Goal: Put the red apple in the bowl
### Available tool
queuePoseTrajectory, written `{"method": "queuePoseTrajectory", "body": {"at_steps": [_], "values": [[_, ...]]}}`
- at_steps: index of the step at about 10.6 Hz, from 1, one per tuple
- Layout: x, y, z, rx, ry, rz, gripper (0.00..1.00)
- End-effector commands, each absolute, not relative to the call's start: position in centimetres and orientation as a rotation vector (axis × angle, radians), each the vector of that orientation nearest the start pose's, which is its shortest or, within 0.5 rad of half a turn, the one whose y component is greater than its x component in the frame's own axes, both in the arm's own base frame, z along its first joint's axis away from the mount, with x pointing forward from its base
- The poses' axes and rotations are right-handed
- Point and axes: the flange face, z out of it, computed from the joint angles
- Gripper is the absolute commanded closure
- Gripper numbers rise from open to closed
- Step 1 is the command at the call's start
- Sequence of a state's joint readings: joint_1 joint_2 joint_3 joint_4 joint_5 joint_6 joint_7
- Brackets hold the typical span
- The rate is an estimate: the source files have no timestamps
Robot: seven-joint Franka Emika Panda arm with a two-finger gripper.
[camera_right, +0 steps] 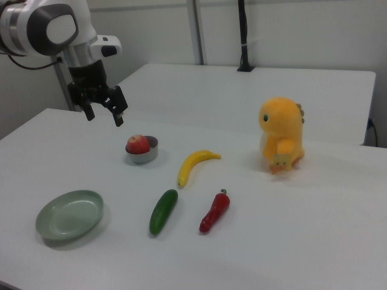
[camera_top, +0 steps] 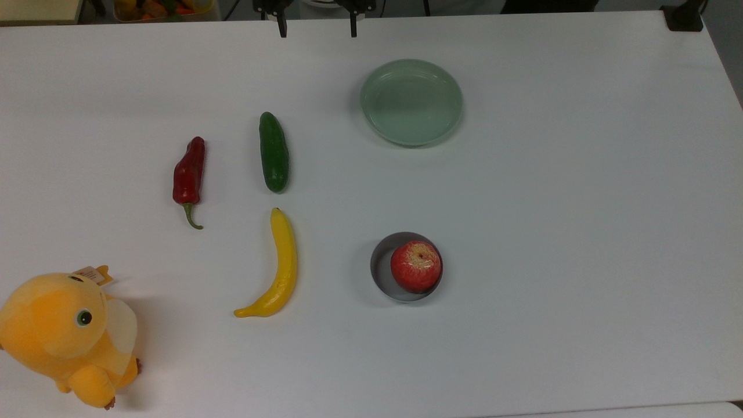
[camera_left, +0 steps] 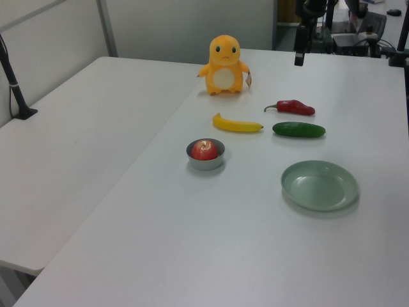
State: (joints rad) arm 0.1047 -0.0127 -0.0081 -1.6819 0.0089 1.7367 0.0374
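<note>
White table [camera_top: 580, 232]: red apple [camera_top: 415, 266] in bowl [camera_top: 381, 268], well apart from spread, empty claw [camera_right: 104, 113].

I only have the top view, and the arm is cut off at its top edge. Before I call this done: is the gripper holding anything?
Observer: No. In the right view the gripper is open and empty, hanging well above the table.
Operator: And is the apple properly down in the bowl, not perched on the rim?
Observer: It's down inside. The right view shows the apple resting in the bowl, with its top rising above the rim.
</note>
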Motion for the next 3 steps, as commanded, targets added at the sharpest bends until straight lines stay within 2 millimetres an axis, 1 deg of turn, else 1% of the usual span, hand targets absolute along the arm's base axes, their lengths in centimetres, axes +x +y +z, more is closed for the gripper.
{"method": "queuePoseTrajectory", "body": {"at_steps": [1,3], "values": [[54.56,5.14,59.54,-3.108,-0.076,-0.109,0.0],[54.62,5.32,59.37,-3.109,-0.083,-0.105,0.0]]}}
